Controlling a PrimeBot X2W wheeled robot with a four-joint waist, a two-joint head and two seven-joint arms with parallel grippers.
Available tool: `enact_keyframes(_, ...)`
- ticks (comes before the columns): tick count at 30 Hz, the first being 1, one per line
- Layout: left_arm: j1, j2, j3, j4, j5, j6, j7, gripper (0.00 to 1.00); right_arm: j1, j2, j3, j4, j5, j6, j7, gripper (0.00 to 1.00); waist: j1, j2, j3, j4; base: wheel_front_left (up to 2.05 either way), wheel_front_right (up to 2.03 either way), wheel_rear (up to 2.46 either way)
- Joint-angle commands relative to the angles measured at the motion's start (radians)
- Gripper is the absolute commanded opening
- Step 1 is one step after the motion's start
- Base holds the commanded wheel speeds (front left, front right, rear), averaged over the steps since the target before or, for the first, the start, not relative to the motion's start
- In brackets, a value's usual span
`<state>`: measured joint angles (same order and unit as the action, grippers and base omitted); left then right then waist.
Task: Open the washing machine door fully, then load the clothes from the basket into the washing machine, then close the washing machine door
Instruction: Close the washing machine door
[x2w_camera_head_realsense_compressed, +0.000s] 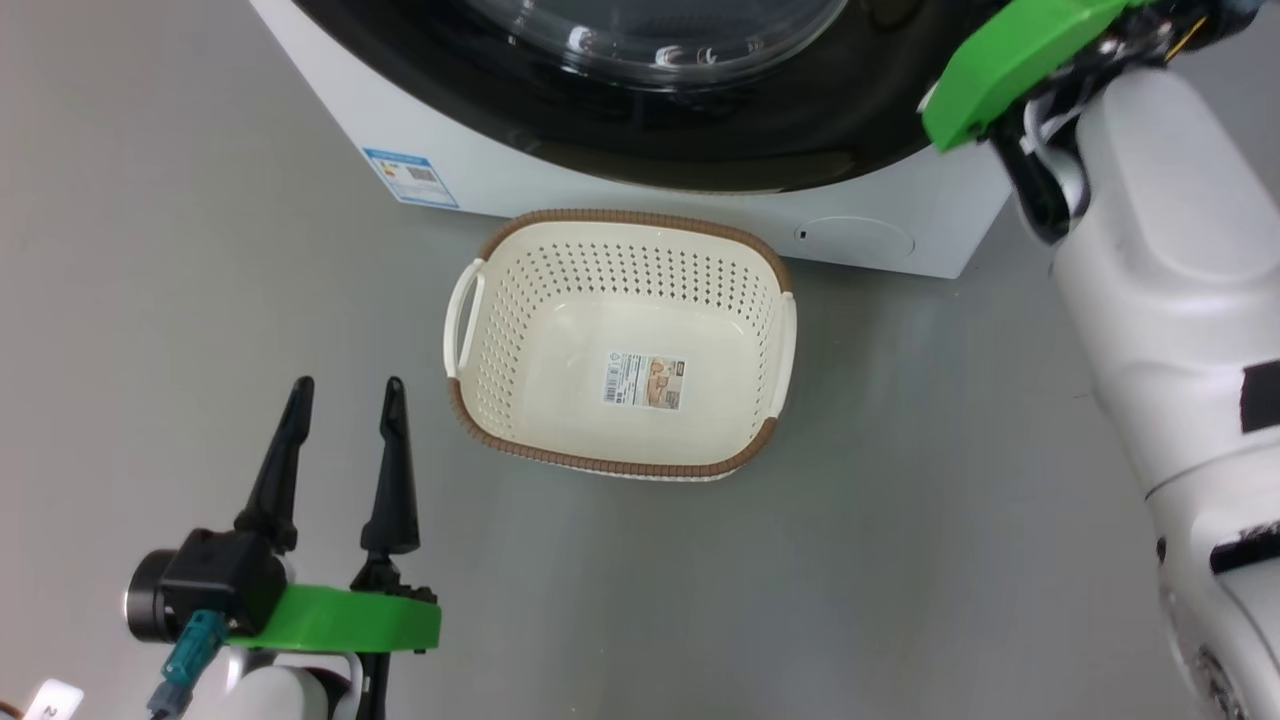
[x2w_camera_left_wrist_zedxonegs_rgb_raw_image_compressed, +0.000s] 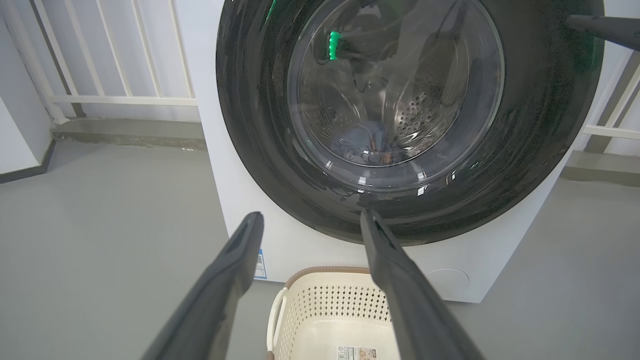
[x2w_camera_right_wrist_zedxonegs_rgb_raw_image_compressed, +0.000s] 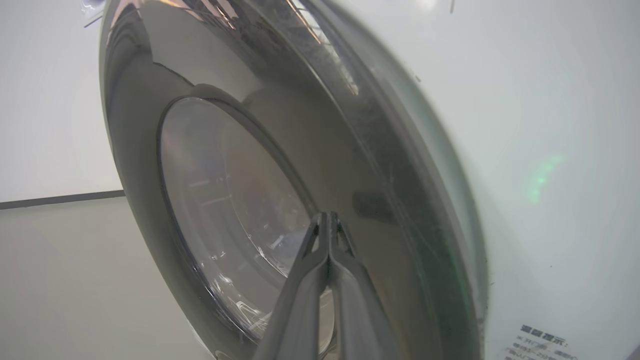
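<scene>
One step left: shutting door (x2w_camera_head_realsense_compressed: 780, 150) | basket (x2w_camera_head_realsense_compressed: 640, 218) empty, clothes (x2w_camera_left_wrist_zedxonegs_rgb_raw_image_compressed: 367, 146) behind glass | left claw (x2w_camera_head_realsense_compressed: 348, 385) spread, empty, lower left | right claw (x2w_camera_right_wrist_zedxonegs_rgb_raw_image_compressed: 327, 216) pinched shut at door rim | next: probably a firm push until it latches

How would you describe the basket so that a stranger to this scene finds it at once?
Start at the big white washing machine with its round black door. On the grey floor right before it stands a cream perforated basket. Its brown woven-look rim, white side handles and bottom label set it apart.
</scene>
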<state>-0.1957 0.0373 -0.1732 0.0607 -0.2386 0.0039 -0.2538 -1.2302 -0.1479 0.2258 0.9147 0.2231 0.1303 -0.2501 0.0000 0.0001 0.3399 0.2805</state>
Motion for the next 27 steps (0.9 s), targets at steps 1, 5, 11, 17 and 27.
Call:
enact_keyframes(1,-0.010,0.017,0.038,-0.018,0.008,-0.007,-0.008,1.00,0.031,0.033,0.018,-0.035,0.013,0.000,-0.011,0.00,0.0000,-0.0001,-0.011,-0.008,0.00,0.00,0.00)
enact_keyframes(5,-0.002,0.016,0.043,-0.013,0.016,-0.010,-0.008,1.00,0.113,0.030,0.049,-0.105,0.039,0.000,-0.011,0.00,0.0000,-0.0001,-0.037,-0.022,0.00,0.00,0.00)
enact_keyframes(11,0.025,0.015,0.056,-0.009,0.013,-0.014,-0.008,1.00,0.286,0.006,0.050,-0.240,0.084,0.000,-0.011,0.00,0.0000,-0.0001,-0.092,-0.047,0.00,0.00,0.00)
enact_keyframes(17,0.055,0.019,0.059,-0.001,0.023,-0.016,-0.008,1.00,0.469,-0.008,0.008,-0.352,0.070,0.000,-0.012,0.00,0.0000,-0.0001,-0.152,-0.078,0.00,0.00,0.00)
enact_keyframes(27,0.093,0.033,0.054,0.007,0.019,-0.018,-0.003,1.00,0.695,0.023,-0.092,-0.470,0.002,0.000,-0.005,1.00,0.0000,-0.0001,-0.212,-0.137,0.00,0.00,0.00)
